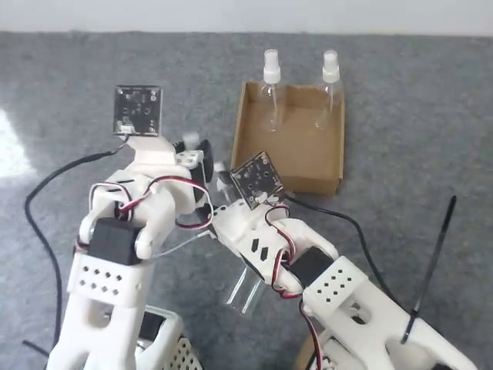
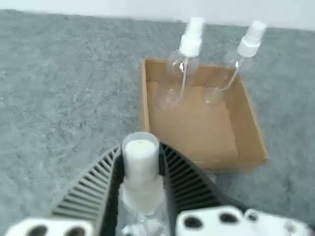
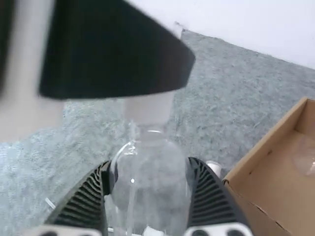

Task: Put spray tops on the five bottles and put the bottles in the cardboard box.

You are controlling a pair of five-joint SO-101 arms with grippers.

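Nearby, cardboard box with two capped bottles; left claw tight on spray top, right claw on bottle.

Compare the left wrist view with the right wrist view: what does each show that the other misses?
Left wrist, not right: two topped bottles upright at the far end of the cardboard box. Right wrist, not left: the right gripper clamped around the clear bottle's body. Both: the white spray top that the left gripper holds at that bottle's neck, the box's wall, the grey mat.

Grey felt mat, white wall, thin black strip
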